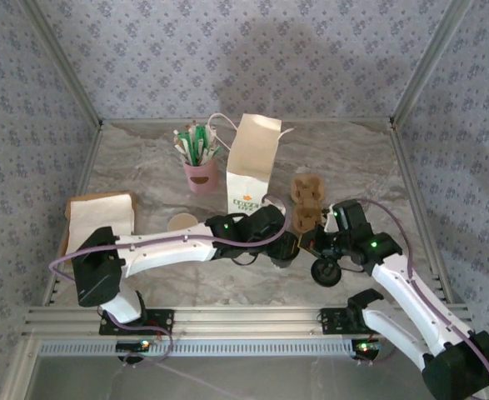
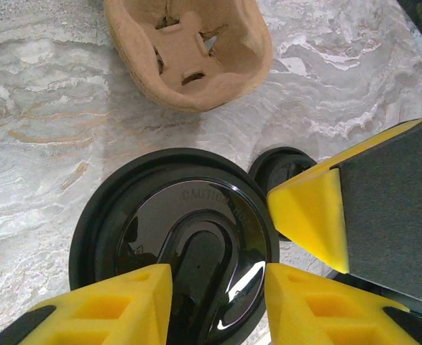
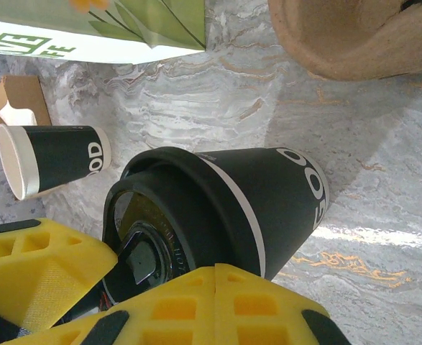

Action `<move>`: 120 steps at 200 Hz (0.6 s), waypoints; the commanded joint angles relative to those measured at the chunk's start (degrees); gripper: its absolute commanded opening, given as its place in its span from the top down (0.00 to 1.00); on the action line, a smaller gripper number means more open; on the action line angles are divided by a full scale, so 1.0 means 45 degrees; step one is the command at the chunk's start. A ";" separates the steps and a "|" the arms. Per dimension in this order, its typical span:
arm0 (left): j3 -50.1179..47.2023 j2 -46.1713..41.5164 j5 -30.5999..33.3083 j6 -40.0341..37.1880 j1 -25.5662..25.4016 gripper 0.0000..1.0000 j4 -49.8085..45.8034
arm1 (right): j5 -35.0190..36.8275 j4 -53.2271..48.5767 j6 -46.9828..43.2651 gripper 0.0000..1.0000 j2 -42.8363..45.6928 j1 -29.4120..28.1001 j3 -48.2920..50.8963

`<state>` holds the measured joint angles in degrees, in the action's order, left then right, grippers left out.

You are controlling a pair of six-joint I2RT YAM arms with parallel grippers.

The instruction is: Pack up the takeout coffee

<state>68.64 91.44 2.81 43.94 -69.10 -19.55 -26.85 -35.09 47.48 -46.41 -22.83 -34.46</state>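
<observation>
Floral blue-grey wallpaper on the back and both side walls, silver frame posts up the corners. Underneath, a marble-look table (image 1: 144, 167), grey-white with tan veins, metal rail along the near edge with both arm bases bolted on.

Near the back edge, roughly centre: tall white bag (image 1: 252, 158) standing upright, green print low on its front. Just left of it a pink cup (image 1: 200, 177) stuffed with green and white sticks. Against the left edge, a flat tan paper thing (image 1: 101, 218). Right of the bag, a brown pulp cup carrier (image 1: 306, 204), pockets up. Lidless cup (image 1: 182, 222) standing between the tan paper and the middle of the table, dark wall, cream inside.

Takeout coffee (image 3: 268, 205) upright toward the near edge, about centre, just in front of the carrier, black lid on. Left gripper (image 2: 214, 280) right over it, jaws parted, gap narrower than the lid, nothing clamped between them. Touching the lid top or just above it? Can't tell, way too close-up. Right gripper (image 3: 214, 284) pinched almost closed, most likely with something thin between the pads, tips right beside the lid's rim on the cup's right side. Loose black lid (image 1: 326, 272) flat on the table just beside that, nearer the near edge.
</observation>
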 commanded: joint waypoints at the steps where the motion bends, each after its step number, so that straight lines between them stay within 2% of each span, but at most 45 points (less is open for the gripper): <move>1: 0.0352 0.0295 -0.0190 -0.0194 -0.0072 0.61 -0.0262 | -0.0153 0.0084 -0.0107 1.00 -0.0084 0.0073 0.0171; 120: 0.0031 0.0593 -0.0214 0.0054 -0.0054 0.62 -0.0089 | -0.0015 0.1061 -0.0121 1.00 -0.0820 0.0034 0.1113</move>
<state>68.97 92.16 2.92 43.97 -69.10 -19.53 -26.83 -27.86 47.51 -48.49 -22.37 -31.86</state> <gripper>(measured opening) 0.380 0.064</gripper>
